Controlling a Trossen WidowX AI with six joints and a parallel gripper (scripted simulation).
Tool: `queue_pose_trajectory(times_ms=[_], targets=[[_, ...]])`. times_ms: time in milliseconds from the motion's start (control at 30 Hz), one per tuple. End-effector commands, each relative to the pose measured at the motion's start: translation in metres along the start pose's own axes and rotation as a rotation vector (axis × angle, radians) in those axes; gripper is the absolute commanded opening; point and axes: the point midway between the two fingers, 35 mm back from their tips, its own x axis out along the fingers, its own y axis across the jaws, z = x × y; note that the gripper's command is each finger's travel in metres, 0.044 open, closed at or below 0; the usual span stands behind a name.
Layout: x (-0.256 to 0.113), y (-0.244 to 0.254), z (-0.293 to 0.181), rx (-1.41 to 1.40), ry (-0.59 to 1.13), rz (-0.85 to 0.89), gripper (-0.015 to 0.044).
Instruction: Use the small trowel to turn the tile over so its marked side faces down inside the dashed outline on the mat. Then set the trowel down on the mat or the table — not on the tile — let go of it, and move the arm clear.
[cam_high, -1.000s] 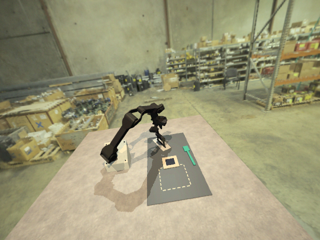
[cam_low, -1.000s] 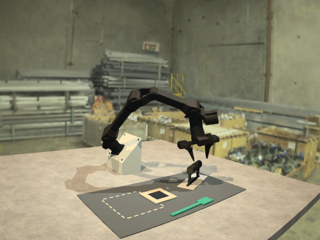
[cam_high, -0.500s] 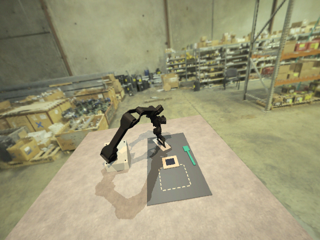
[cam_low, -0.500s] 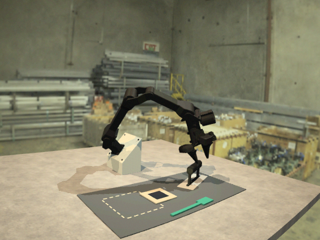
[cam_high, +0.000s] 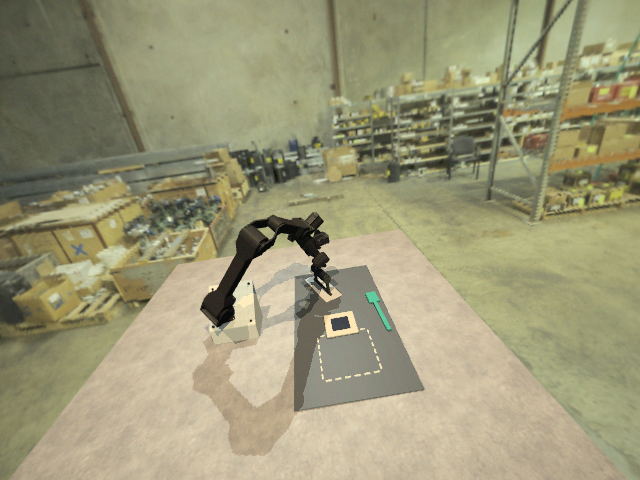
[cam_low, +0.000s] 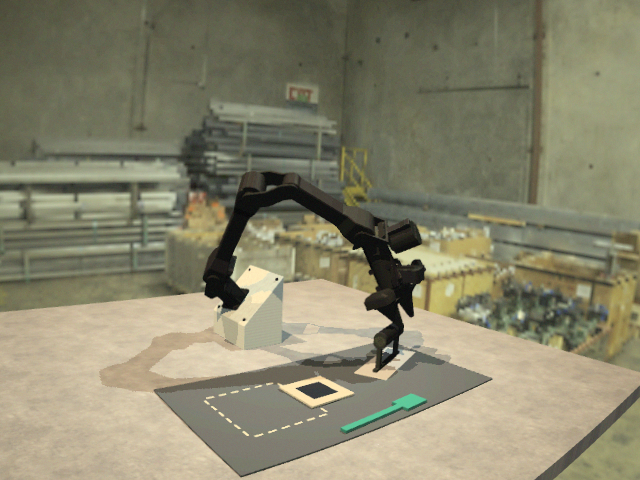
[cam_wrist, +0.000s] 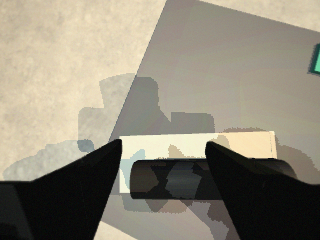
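Observation:
The tile (cam_high: 331, 332) (cam_low: 334, 392) lies flat with its dark square facing up, across the near-trowel edge of the dashed outline (cam_high: 326, 380) (cam_low: 208, 398), mostly outside it. The small trowel's pale blade (cam_high: 330, 296) (cam_low: 373, 370) (cam_wrist: 250, 142) lies flat on the mat (cam_high: 403, 379) (cam_low: 232, 454). Its black handle (cam_high: 321, 275) (cam_low: 383, 338) (cam_wrist: 175, 179) stands raised above the blade. My gripper (cam_low: 405, 318) (cam_wrist: 164, 145) is open and empty, just above the handle. In the wrist view the handle runs crosswise, with the right finger overlapping it.
A green flat-bladed tool (cam_high: 381, 311) (cam_low: 372, 417) (cam_wrist: 317, 62) lies on the mat's far side from the arm base. The pale base block (cam_high: 235, 334) (cam_low: 263, 330) stands on the table (cam_high: 155, 413) (cam_low: 62, 351) beside the mat.

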Motion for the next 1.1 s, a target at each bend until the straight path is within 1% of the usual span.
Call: queue_pose_trajectory(times_ms=[0,567,933,1067], targets=[[-0.002,-0.003,0.000,-0.126,-0.045,0.000,0.0300],[-0.008,-0.005,-0.009,-0.651,-0.208,-0.040,0.0300],[-0.014,-0.016,-0.012,-0.973,-0.298,-0.123,0.0300],[-0.017,-0.018,-0.020,-1.043,-0.324,-0.165,0.0300]])
